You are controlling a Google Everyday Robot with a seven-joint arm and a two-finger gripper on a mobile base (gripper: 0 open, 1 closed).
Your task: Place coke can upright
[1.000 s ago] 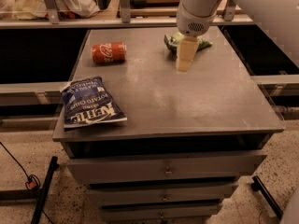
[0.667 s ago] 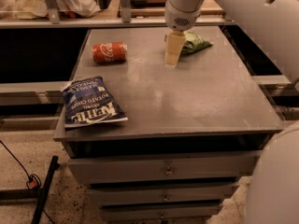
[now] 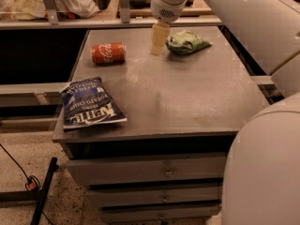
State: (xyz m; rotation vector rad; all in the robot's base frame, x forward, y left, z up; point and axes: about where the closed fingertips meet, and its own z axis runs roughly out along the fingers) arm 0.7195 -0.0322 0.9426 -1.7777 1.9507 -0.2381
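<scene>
Grey cabinet top: coke can lies on its side near the back-left corner, untouched. Gripper hovers well to its right, just beside the green snack bag, carrying nothing; open or closed, can't tell. Grasp and uprighting both left.

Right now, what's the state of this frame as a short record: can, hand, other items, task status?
coke can: lying on its side, back-left of the table
hand: over the table's back centre, between can and green snack bag, apart from the can
other item: Kettle chips bag, front-left edge
task status: can not yet upright
</scene>
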